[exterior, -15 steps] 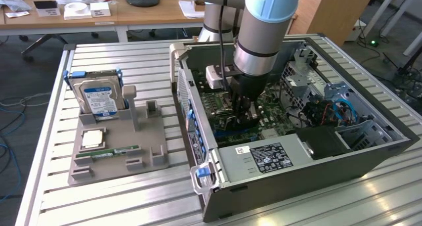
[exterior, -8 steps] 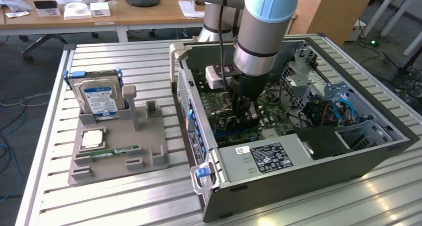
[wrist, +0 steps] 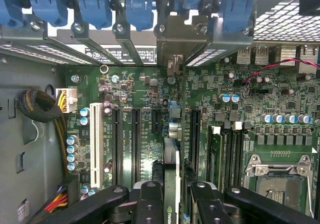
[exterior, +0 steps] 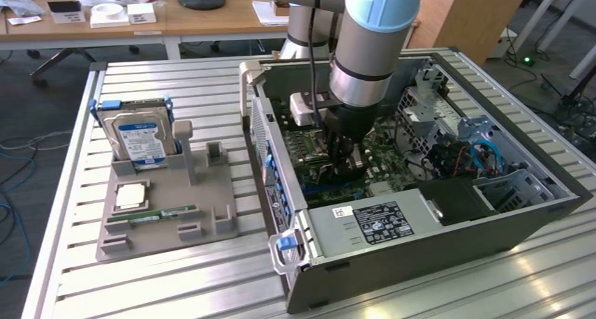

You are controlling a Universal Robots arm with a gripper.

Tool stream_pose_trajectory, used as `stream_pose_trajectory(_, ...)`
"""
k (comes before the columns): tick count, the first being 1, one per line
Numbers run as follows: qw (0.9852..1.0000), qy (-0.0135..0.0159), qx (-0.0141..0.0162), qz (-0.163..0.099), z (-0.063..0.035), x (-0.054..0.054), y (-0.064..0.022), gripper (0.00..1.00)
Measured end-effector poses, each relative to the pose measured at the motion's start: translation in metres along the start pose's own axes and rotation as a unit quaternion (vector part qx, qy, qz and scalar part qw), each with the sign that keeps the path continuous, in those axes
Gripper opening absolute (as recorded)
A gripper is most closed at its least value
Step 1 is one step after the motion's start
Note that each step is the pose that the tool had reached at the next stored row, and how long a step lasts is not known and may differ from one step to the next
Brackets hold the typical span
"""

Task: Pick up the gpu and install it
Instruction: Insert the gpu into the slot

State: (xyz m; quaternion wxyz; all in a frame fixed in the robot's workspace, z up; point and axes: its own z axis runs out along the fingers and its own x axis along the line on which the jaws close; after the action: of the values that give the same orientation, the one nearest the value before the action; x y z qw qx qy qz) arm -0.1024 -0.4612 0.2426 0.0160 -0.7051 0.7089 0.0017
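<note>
GPU (wrist: 170, 184) held edge-on in the closed end effector (wrist: 172, 196) inside the open computer case (exterior: 373, 263), above the motherboard (wrist: 150, 93); installation step underway, and seating appears to call for exact slot alignment.

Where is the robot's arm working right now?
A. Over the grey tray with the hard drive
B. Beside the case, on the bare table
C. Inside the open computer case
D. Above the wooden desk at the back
C: the gripper reaches down into the open computer case, holding the gpu edge-on over the motherboard.
</note>
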Motion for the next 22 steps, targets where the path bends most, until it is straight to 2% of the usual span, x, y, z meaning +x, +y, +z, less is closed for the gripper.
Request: stream_pose_trajectory(22,1.0,-0.0002,0.0001,0.0,0.0023,0.0,0.0014,0.26)
